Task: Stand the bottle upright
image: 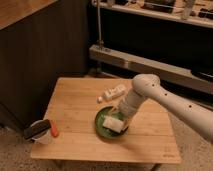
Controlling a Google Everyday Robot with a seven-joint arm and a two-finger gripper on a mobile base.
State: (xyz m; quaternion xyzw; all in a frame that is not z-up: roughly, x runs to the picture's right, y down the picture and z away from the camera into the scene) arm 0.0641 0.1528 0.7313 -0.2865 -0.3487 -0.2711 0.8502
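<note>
Bottle (114, 93) on its side, far-centre of tabletop (75, 102).
Pincer (120, 113) sits low over the green bowl (101, 130), at the pale block (113, 123) inside it, just near of the bottle; it's part open. Arm comes in from the right. White cup (39, 135) at near-left edge.

White arm (167, 98) with dark dots, its gripper (119, 115) above the green bowl (98, 123).
</note>
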